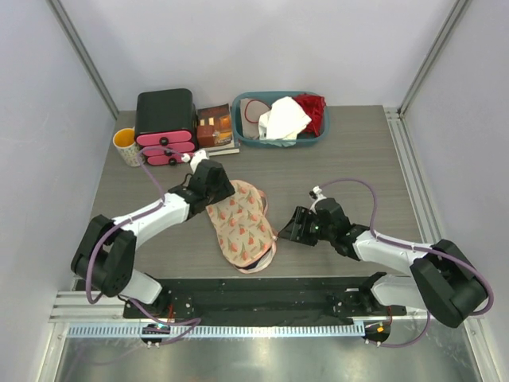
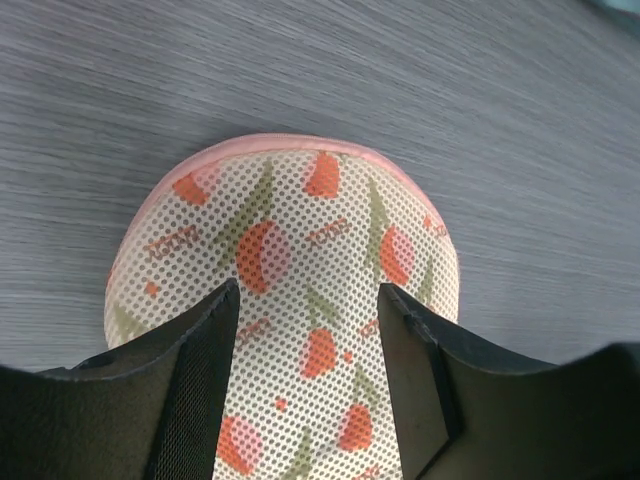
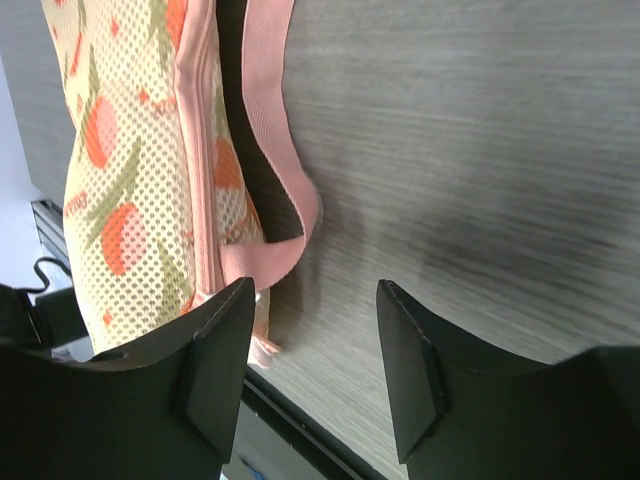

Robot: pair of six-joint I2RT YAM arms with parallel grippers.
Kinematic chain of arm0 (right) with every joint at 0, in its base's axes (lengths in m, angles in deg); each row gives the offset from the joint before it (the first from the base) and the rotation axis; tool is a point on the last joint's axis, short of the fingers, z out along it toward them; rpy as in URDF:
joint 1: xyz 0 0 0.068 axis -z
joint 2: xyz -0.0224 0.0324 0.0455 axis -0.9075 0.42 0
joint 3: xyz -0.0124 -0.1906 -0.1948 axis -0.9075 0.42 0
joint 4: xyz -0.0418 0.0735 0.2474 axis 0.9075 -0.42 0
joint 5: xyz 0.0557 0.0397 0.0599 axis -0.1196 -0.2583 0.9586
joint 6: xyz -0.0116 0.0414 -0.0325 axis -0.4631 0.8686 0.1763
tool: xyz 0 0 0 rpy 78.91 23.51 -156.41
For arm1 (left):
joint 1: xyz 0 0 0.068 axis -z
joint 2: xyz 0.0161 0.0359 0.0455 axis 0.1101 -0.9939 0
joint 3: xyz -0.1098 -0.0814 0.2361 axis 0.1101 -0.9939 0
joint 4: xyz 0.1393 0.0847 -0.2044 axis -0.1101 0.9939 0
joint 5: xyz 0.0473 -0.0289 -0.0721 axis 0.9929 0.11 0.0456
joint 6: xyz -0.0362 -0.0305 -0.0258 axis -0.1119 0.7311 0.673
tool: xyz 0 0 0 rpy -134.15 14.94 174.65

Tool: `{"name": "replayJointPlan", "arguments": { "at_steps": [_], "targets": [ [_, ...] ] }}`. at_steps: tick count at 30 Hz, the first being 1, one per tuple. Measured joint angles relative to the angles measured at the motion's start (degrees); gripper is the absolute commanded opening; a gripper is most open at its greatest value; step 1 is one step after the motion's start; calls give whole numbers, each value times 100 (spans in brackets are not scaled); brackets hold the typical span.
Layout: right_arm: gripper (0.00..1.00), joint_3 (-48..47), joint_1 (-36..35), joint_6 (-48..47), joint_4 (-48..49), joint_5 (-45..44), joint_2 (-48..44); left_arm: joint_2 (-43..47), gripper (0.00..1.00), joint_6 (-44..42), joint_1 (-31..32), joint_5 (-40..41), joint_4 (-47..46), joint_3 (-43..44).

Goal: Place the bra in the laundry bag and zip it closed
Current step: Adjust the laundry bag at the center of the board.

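The laundry bag (image 1: 241, 225), cream mesh with reddish flowers and pink zipper trim, lies in the middle of the table. My left gripper (image 1: 213, 185) is open, its fingers above the bag's far rounded end (image 2: 300, 220); it holds nothing. My right gripper (image 1: 288, 227) is open and empty just right of the bag's near end. In the right wrist view the pink zipper trim (image 3: 270, 255) stands parted, and a dark strip (image 3: 262, 180) shows in the gap, probably the bra. The rest of the bra is hidden.
A teal basket (image 1: 270, 142) with a white cloth (image 1: 282, 118) and a red garment (image 1: 314, 111) stands at the back. A black and pink drawer box (image 1: 165, 126), a yellow mug (image 1: 126, 146) and a small box (image 1: 216, 127) stand back left. The table's front edge (image 3: 300, 420) is close to my right gripper.
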Motion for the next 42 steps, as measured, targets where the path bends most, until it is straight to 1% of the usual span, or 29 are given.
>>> {"name": "replayJointPlan", "arguments": {
  "at_steps": [2, 3, 4, 6, 7, 10, 12, 15, 19, 23, 25, 27, 29, 32, 34, 37, 40, 42],
  "targets": [
    [60, 39, -61, 22, 26, 4, -4, 66, 61, -269, 186, 236, 90, 33],
    [63, 42, -70, 13, 22, -2, -24, 157, 62, -374, 289, 323, 164, 33],
    [68, 42, -70, -13, 20, -31, -79, 302, 62, -498, 431, 411, 278, 37],
    [73, 11, -50, -66, -11, -85, -181, 726, 63, -664, 660, 485, 520, 39],
    [77, -46, -24, -131, -50, -96, -199, 973, 63, -734, 791, 503, 636, 42],
    [79, -413, 146, -323, -133, -72, -22, 1620, 63, -813, 1154, 527, 927, 46],
    [80, -866, 251, -481, -127, 90, 404, 1987, 63, -785, 1419, 555, 1071, -22],
    [81, -1504, 323, -673, 129, 485, 1252, 2461, 65, -610, 1720, 573, 1309, -409],
    [81, -1963, 334, -809, 516, 1060, 2083, 3077, 70, -205, 1755, 796, 1709, -1202],
    [78, -2483, 345, -922, 831, 1499, 2988, 3445, 71, 160, 1620, 1012, 1908, -1674],
    [78, -2634, 345, -935, 964, 1648, 3296, 3458, 72, 278, 1399, 986, 1808, -1834],
    [77, -2745, 345, -935, 1012, 1786, 3510, 3410, 75, 339, 1088, 903, 1576, -2028],
    [76, -2828, 352, -935, 1049, 1864, 3609, 3318, 77, 393, 756, 767, 1252, -2251],
    [75, -2933, 363, -931, 1123, 1954, 3683, 3080, 78, 378, 321, 555, 643, -2553],
    [75, -2929, 365, -903, 1207, 1987, 3683, 2765, 78, 341, 57, 398, 216, -2636],
    [75, -2774, 369, -754, 1467, 2011, 3661, 2135, 78, 234, -160, 188, -413, -2586],
    [75, -2345, 372, -542, 1718, 2004, 3504, 1447, 76, 116, -210, -90, -1008, -2433],
    [75, -1904, 372, -323, 1851, 1989, 3230, 1080, 73, 70, -210, -278, -1368, -2306]
  ]
}}
